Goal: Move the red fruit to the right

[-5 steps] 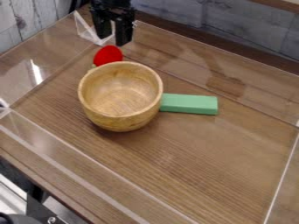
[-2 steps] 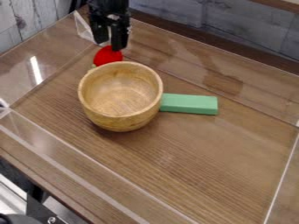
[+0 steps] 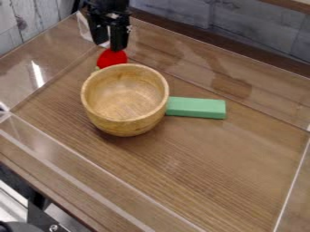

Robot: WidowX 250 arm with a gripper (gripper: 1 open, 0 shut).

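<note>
The red fruit (image 3: 111, 58) lies on the wooden table just behind the left rim of the wooden bowl (image 3: 125, 99), which hides its lower part. My gripper (image 3: 111, 43) hangs directly above the fruit, its two dark fingers pointing down with a narrow gap between them. The fingertips end just over the fruit's top and hold nothing. Whether they touch the fruit I cannot tell.
A flat green block (image 3: 197, 108) lies against the bowl's right side. Clear plastic walls (image 3: 291, 190) fence the table on all sides. Bare wood stretches to the right and front of the bowl.
The gripper has shifted slightly left and a little lower, now standing over the red fruit. The fruit, bowl and block have not moved.
</note>
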